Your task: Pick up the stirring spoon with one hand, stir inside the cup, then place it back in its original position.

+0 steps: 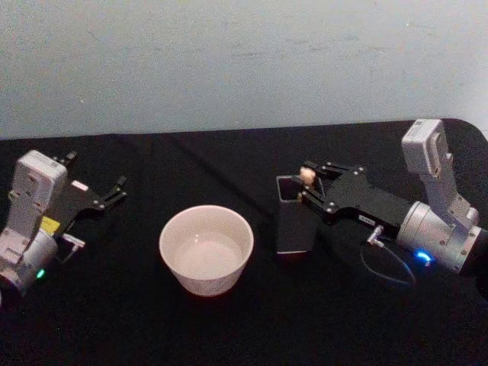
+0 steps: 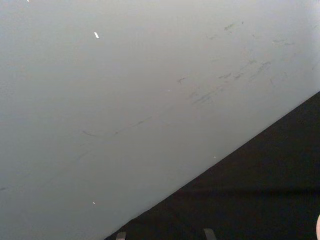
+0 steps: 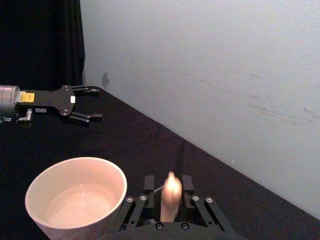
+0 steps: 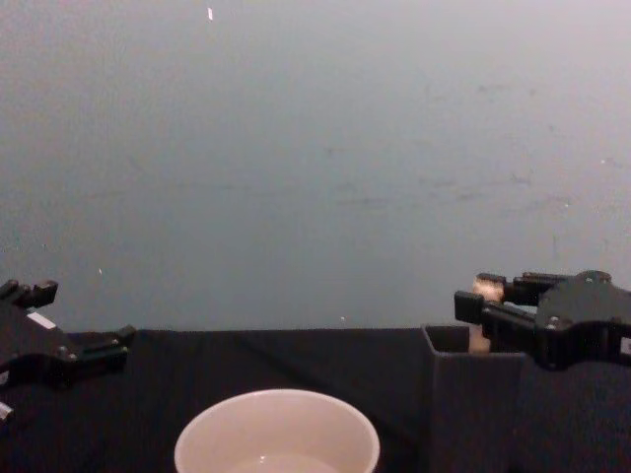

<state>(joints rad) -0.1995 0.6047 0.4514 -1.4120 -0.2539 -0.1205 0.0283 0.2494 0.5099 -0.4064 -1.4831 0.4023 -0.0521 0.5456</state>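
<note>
**Right gripper closed around the bear-topped spoon at the dark holder**

The right gripper (image 1: 307,185) reaches in from the 3 o'clock side of the black-covered table (image 1: 229,328) and sits at the top of the tall dark grey square-sided holder (image 1: 293,229). Its black fingers (image 1: 324,169) are drawn narrow on either side of the beige handle of the slim stirring spoon (image 1: 307,175), whose tiny bear head shows just above the holder's open mouth. In the right wrist view the pale handle (image 3: 171,197) stands upright between the two fingers (image 3: 187,182), which press close on both sides. In the chest view the same gripper (image 4: 483,307) hangs over the holder's rim (image 4: 473,394) with the spoon's top (image 4: 485,289) caught at its tips. The spoon's neck and metal bowl are hidden inside the holder.

The wide round pale pinkish-beige cup (image 1: 206,249) stands at about 9 o'clock from the holder, near it but apart. It appears as well in the right wrist view (image 3: 75,197) and at the lower edge of the chest view (image 4: 277,432).

The left gripper (image 1: 113,194) is parked far over at the 9 o'clock edge of the table, well apart from the cup, fingers spread wide and holding nothing; the right wrist view shows it (image 3: 92,103) as an open fork, and the chest view (image 4: 84,325) has it low at the left edge.

A plain pale grey-blue wall (image 1: 244,61) stands behind the table at 12 o'clock.
</note>
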